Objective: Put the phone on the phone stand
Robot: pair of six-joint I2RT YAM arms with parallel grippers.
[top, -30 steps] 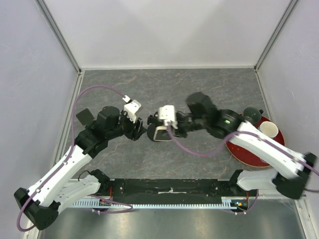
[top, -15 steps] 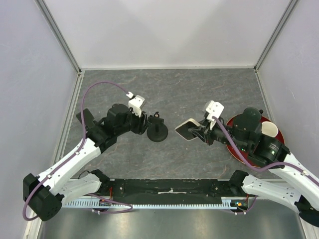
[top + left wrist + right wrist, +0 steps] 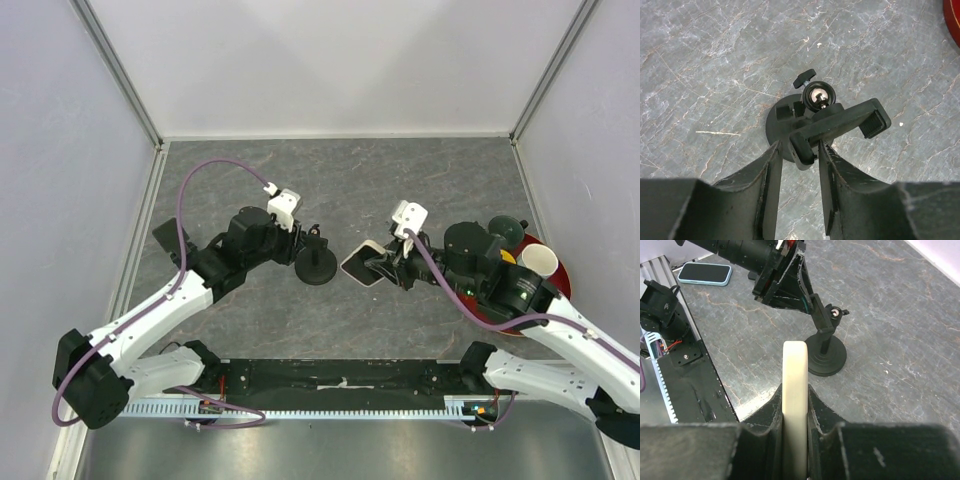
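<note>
The black phone stand (image 3: 317, 268) stands mid-table, with a round base, a ball joint and a clamp bar (image 3: 840, 120). My left gripper (image 3: 302, 243) is at its left. In the left wrist view its jaws (image 3: 799, 147) stand narrowly apart around the clamp bar's near end, with small gaps on both sides. My right gripper (image 3: 385, 268) is shut on the cream-edged phone (image 3: 360, 267), held edge-up (image 3: 795, 370) just right of the stand (image 3: 826, 360) and clear of it.
A red plate (image 3: 500, 310) with a white cup (image 3: 541, 262) and a dark object (image 3: 505, 232) sits at the right. A second phone in a blue case (image 3: 705, 273) lies at the table's left side. The black base rail runs along the near edge.
My right arm pulled the phone back to the right from over the stand, then edged left toward it again. My left gripper moved closer onto the stand's clamp.
</note>
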